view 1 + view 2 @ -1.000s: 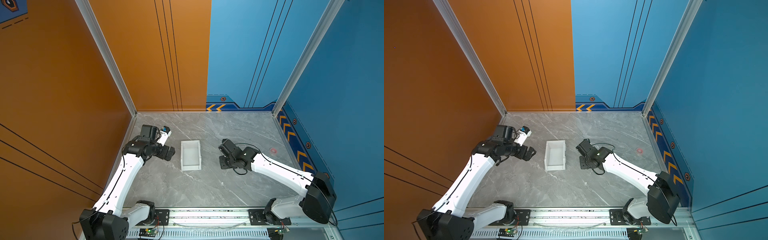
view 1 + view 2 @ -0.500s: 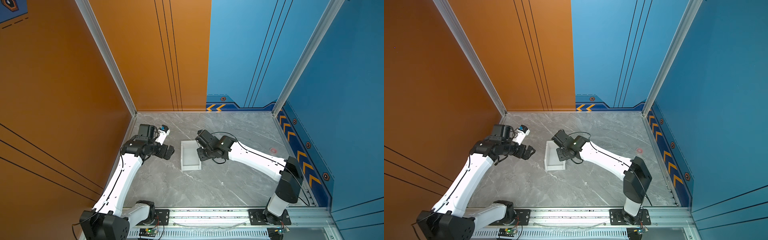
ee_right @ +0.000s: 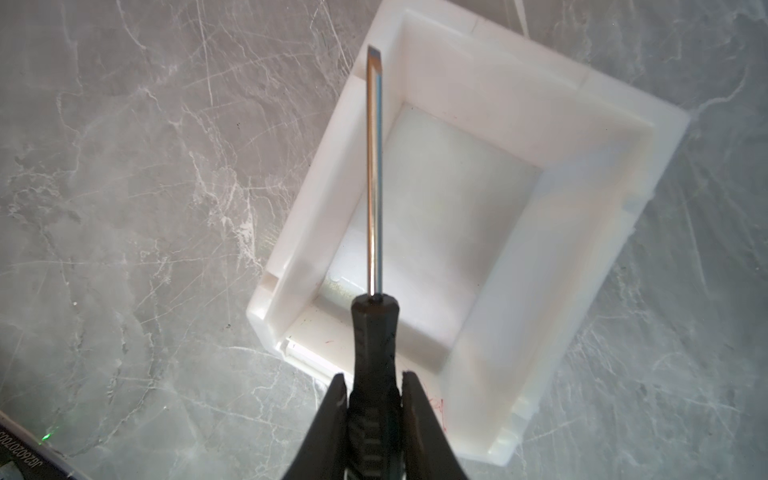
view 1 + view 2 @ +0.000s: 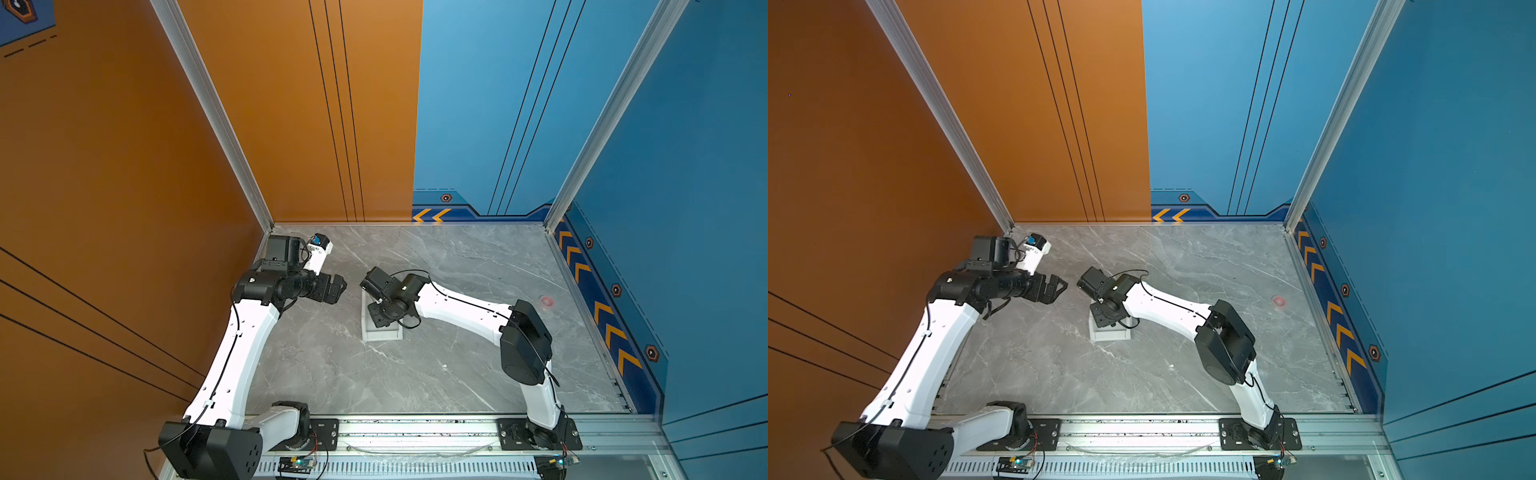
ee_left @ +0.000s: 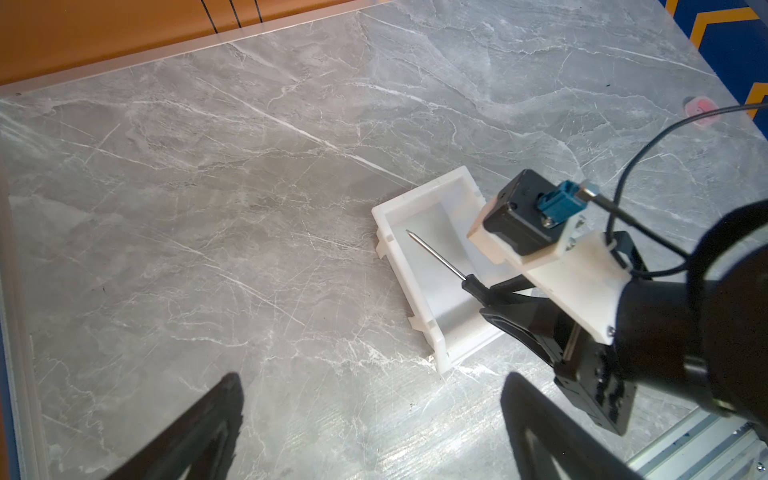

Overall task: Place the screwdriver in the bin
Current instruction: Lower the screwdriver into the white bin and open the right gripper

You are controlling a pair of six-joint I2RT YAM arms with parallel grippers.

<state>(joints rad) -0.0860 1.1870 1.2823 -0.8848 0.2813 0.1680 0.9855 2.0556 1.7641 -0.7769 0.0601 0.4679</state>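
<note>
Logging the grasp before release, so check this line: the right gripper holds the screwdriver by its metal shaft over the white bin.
Wrong in one respect: the right gripper holds the screwdriver by its black handle, not its metal shaft, as the right wrist view shows. The rest stands: it is over the white bin.

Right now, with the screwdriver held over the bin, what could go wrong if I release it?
1. In the right wrist view the tip of the screwdriver lines up with the rim of the bin near a corner. Released here, it might catch the rim and end up propped or outside.
2. The right hand grips only the handle, apparently above the bin floor, so a drop could bounce.
3. The bin looks unfixed, and lowering further might nudge it.
</note>
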